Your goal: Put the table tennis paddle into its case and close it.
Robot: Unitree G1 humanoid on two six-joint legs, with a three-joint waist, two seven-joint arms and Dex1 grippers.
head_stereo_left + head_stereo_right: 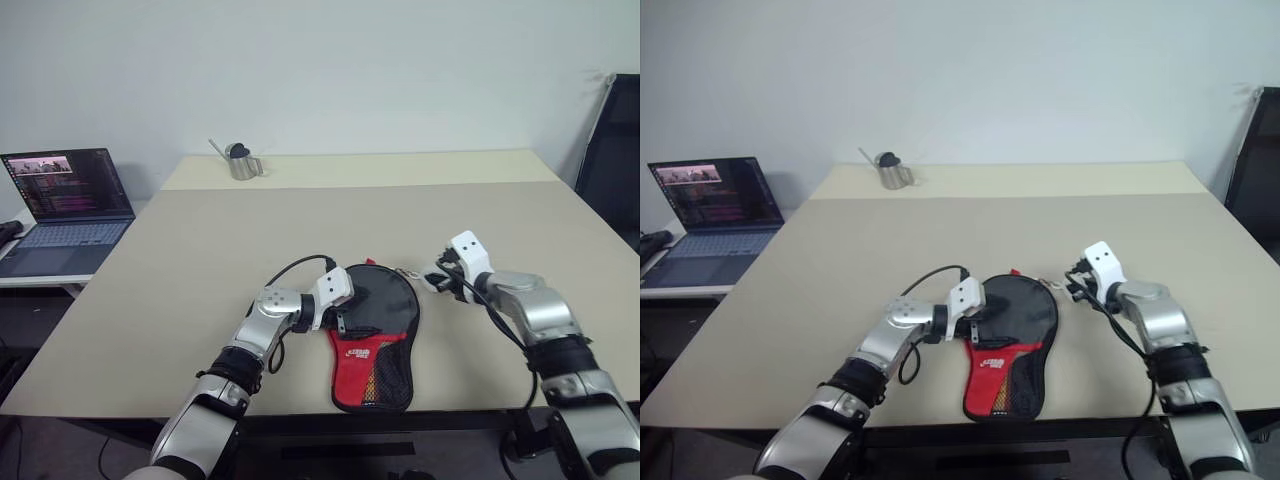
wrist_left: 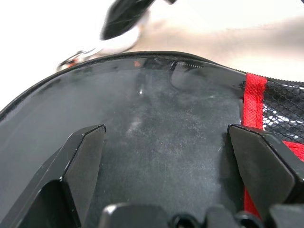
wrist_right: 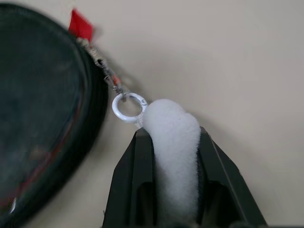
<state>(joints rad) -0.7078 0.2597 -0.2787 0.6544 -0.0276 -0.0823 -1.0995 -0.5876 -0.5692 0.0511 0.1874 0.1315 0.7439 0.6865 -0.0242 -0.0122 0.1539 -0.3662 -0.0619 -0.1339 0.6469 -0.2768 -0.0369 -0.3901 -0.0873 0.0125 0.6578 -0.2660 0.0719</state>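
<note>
The beige table [image 1: 300,230] carries the case [image 1: 375,335] near its front edge, lying flat with its dark rounded part away from the robot and its red mesh-pocket part [image 1: 372,375] toward it; a laptop [image 1: 65,210] sits on a side desk to the left and a small metal pitcher [image 1: 242,162] stands far back. The table tennis paddle itself cannot be made out as separate from the case; judging by the full, flat shape it is probably already inside, though that is hidden. The left gripper [image 1: 338,312] rests over the dark face of the case with its jaws spread wide, holding nothing, apparently pinning the fabric down. The right gripper [image 3: 175,142] is pinched narrow on a white fluffy pull tab [image 3: 173,142], which hangs from a small white ring [image 3: 128,105] linked to the zipper chain [image 3: 102,66] at the case's rim, beside a red tag [image 3: 80,24]. The step in hand looks like drawing the zipper shut. The risk is that the soft tab slips from the pinch, or that the pull drags the whole case sideways if the left gripper presses too lightly.
</note>
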